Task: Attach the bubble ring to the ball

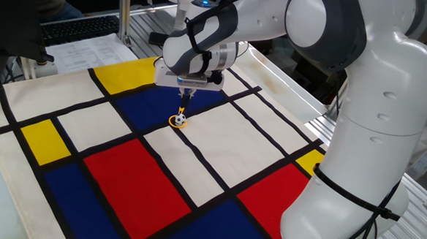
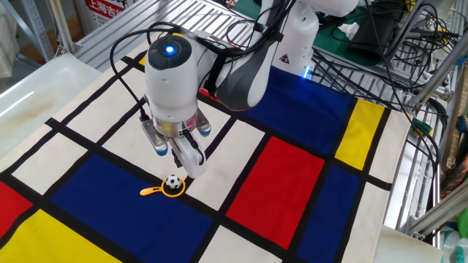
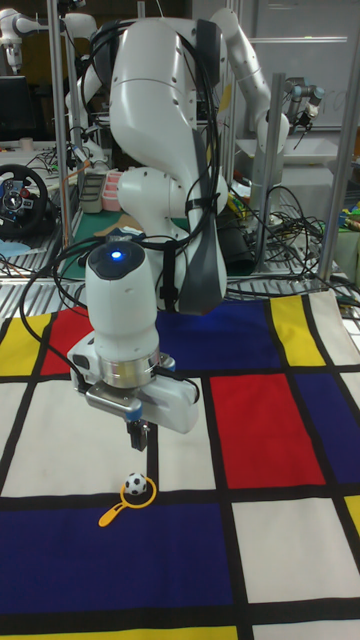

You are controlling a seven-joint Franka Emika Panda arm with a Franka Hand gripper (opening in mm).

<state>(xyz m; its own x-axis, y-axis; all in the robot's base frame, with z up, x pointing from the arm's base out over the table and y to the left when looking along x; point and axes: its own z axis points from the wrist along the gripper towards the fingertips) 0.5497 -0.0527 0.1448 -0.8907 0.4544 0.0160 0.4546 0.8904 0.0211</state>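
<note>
Tall fixed view: the ball (image 3: 137, 486) sits inside the ring (image 3: 126, 500) on the cloth (image 3: 280, 420), handle toward seven o'clock. The gripper (image 3: 139, 435) hangs above, fingers together, empty. The ring looks light and stiff; the handle seems the best hold.

Glossy white arm (image 1: 357, 68) with dark grey joint bands. Blue light glowing atop the wrist (image 2: 170, 50). Black cables (image 2: 241, 33) looped alongside, silver flange below.
</note>
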